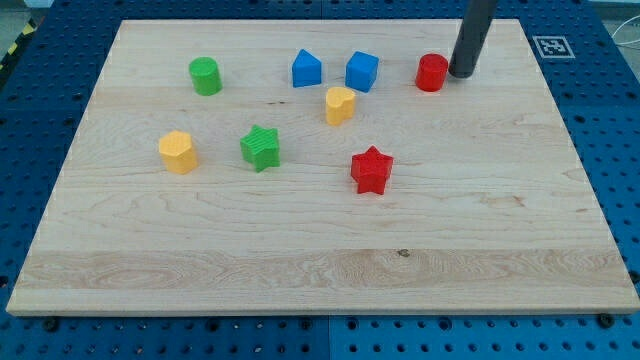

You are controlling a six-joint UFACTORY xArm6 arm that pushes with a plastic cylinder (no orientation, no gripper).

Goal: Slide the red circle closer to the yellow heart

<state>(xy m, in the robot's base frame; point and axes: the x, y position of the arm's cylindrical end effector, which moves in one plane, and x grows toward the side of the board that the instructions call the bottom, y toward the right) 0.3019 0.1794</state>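
The worktop (pixel 300 250) fills most of the frame, a pale wooden board with its whole lower half bare. There is no claw on this rig, so I cannot report one wide or narrow; my tip (pixel 461 73) stands in the upper right, just beside the red circle (pixel 432 73) on its right side, touching or nearly so. The yellow heart (pixel 340 104) lies left of and slightly below the circle, well apart from it, so I judge the slide barely begun. Between them the blue cube (pixel 362 71) sits close to the straight path; the blue house-shaped block (pixel 307 69) is further left. The top edge is near, so room lies downward, above the red star (pixel 371 170).
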